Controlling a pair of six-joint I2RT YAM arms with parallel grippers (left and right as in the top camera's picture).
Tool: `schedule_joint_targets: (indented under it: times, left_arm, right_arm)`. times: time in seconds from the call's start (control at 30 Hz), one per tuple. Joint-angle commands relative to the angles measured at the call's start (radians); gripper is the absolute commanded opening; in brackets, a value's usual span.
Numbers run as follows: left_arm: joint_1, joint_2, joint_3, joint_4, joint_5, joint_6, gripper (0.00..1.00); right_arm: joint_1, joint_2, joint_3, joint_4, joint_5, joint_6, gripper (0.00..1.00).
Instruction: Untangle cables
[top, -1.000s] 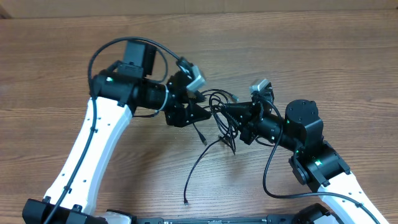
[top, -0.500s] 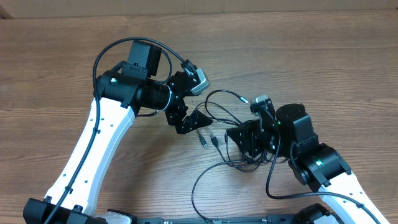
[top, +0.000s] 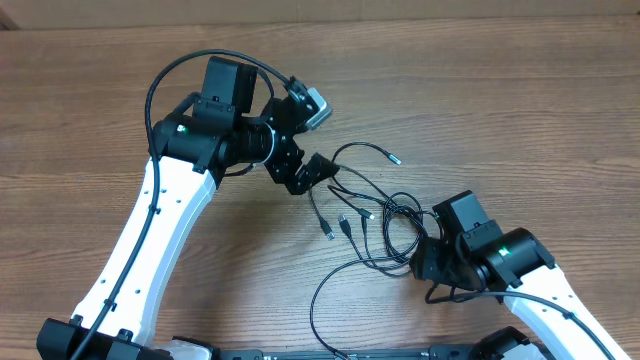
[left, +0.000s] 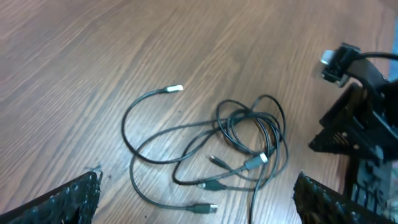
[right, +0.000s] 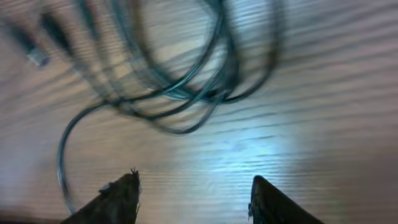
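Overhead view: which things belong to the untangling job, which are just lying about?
Job:
- cables, tangled between the arms
- left gripper, open
- right gripper, open

Not job:
- table, just the surface under the cables; no other loose item shows

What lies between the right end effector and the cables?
Only bare table, as the right wrist view shows; the right end effector hangs open short of the cables.

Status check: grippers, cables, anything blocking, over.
Left gripper open, empty. Right gripper open, empty. Thin black silver-tipped cables lie on the wooden table between them, loops overlapping. Nothing in the way.
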Motion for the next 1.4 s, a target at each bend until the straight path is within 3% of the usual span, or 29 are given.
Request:
schedule_joint_targets:
  times: [0.0,0.33,0.53,0.63,0.77,0.83,1.03,1.3,1.37]
  left_arm:
    - [0.006,-0.006,-0.002,0.034,-0.039,-0.11,0.99]
    - [0.006,-0.006,-0.002,0.087,-0.182,-0.28,1.0]
    - [0.006,-0.006,-0.002,0.089,-0.187,-0.283,1.0]
    - [0.006,-0.006,-0.002,0.089,-0.187,-0.283,1.0]
    - [0.006,-0.006,-0.002,0.088,-0.187,-0.283,1.0]
    - [0.006,-0.006,-0.002,0.089,-0.187,-0.283,1.0]
    - [0.006,-0.006,-0.002,0.088,-0.187,-0.283,0.99]
    - [0.006,-0.006,-0.002,0.087,-0.187,-0.283,1.0]
    - [0.006,-0.006,-0.002,0.085,-0.186,-0.283,1.0]
  right_arm:
    - [0.002,0.023,0.002,0.043,0.096,0.084,0.62]
    - [0.002,0.175,-0.06,0.275,0.191,0.0,0.7]
    - [0.002,0.266,-0.06,0.331,0.36,-0.058,0.7]
    - [0.002,0.306,-0.062,0.385,0.369,-0.176,0.7]
    - [0.002,0.349,-0.062,0.431,0.361,-0.191,0.69]
    - [0.002,0.356,-0.062,0.442,0.354,-0.191,0.63]
    - [0.002,0.357,-0.063,0.475,0.314,-0.194,0.26]
    - [0.002,0.357,-0.062,0.478,0.312,-0.194,0.05]
    - [0.002,0.357,-0.062,0.479,0.311,-0.193,0.04]
